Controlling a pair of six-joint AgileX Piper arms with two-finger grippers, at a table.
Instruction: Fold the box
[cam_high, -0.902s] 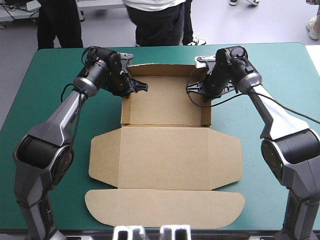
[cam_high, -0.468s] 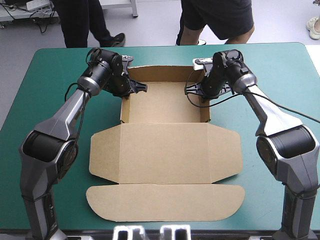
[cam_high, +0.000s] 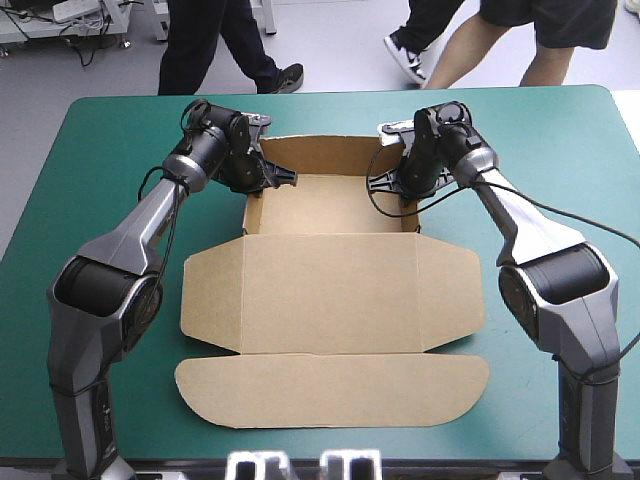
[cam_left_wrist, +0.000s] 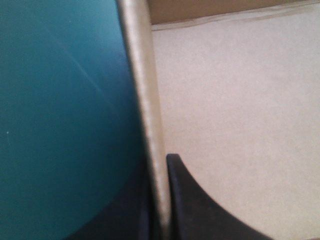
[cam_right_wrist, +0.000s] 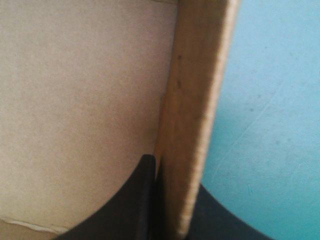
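Note:
The brown box (cam_high: 330, 285) lies mid-table: a tray with raised walls at the far end, its lid and flaps spread flat toward the near edge. My left gripper (cam_high: 268, 178) pinches the tray's left side wall (cam_left_wrist: 145, 115), one black finger (cam_left_wrist: 200, 210) inside the tray and the other outside over the teal-green cover. My right gripper (cam_high: 395, 182) clamps the right side wall (cam_right_wrist: 197, 110) the same way, its inner finger (cam_right_wrist: 130, 200) resting against the tray floor side. Both walls stand upright between nearly shut fingers.
The rounded lid flap (cam_high: 330, 390) reaches close to the table's near edge. Bare teal-green cover (cam_high: 90, 200) lies on both sides of the box. The right arm's black cable (cam_high: 560, 215) hangs above the table beside the tray.
Both grippers have drawn the tray slightly toward the table's far edge while staying clamped on its side walls; the tray looks shorter and its walls more upright than earlier.

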